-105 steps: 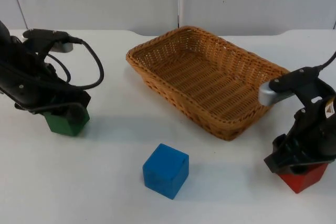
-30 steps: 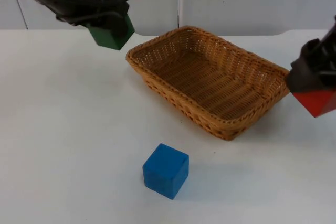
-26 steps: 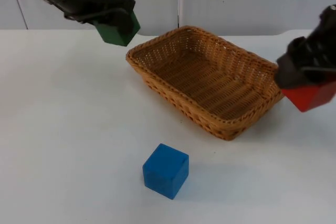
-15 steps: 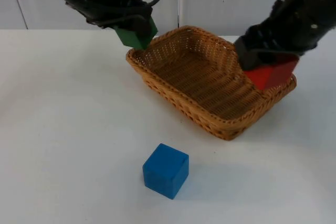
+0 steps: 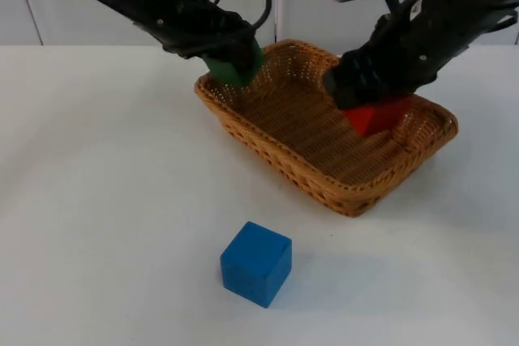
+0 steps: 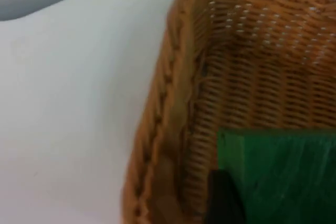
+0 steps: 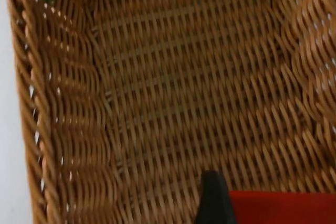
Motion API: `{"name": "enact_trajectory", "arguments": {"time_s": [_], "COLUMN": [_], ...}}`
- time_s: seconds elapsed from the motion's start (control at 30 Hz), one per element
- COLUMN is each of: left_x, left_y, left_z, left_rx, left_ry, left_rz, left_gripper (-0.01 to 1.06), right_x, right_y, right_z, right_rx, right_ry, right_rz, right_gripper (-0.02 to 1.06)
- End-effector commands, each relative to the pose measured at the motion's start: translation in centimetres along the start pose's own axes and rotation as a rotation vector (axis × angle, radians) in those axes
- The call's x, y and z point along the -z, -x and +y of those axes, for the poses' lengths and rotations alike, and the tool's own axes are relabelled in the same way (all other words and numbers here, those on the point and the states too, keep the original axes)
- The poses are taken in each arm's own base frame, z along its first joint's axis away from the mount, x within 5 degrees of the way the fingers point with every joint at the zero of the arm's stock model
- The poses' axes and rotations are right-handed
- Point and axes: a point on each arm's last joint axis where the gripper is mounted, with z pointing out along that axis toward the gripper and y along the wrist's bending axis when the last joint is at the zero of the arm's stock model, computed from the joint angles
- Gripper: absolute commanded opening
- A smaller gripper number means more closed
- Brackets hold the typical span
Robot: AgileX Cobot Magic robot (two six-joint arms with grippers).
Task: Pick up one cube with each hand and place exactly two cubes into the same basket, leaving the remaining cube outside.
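Both cubes (image 5: pixel 233 66) above basket (image 5: pixel 340 196)

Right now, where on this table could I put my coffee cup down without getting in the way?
The white table top left of the blue cube is bare, as is the strip right of it. It is crowded at the woven wicker basket, where the left hand holds a green cube and the right hand a red cube.

Both cubes are now off the bench. The left end effector (image 5: pixel 235 58) carries the green cube (image 5: pixel 233 69) to the basket's (image 5: pixel 340 197) far-left corner rim; the right end effector (image 5: pixel 369 95) holds the red cube (image 5: pixel 375 116) above the basket's interior.
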Motion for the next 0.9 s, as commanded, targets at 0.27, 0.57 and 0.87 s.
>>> {"name": "enact_trajectory", "arguments": {"time_s": [0.27, 0.57, 0.87], "left_x": [-2.6, -4.1, -4.9], "left_y": [-0.8, -2.1, -2.9], "left_z": [-1.0, -0.6, -0.5], "left_rx": [-0.033, -0.044, -0.014], "left_ry": [-0.051, -0.063, -0.076], "left_rz": [0.0, 0.021, 0.035], "left_gripper": [0.0, 0.0, 0.0], "right_x": [-2.0, -4.1, -4.5], "right_y": [1.0, -0.3, -0.6], "right_z": [-0.4, -0.4, -0.4], "right_rx": [0.001, 0.0, -0.002], "right_ry": [-0.012, -0.012, -0.012], "right_rz": [-0.089, -0.053, -0.052], "right_gripper": [0.0, 0.0, 0.0]}}
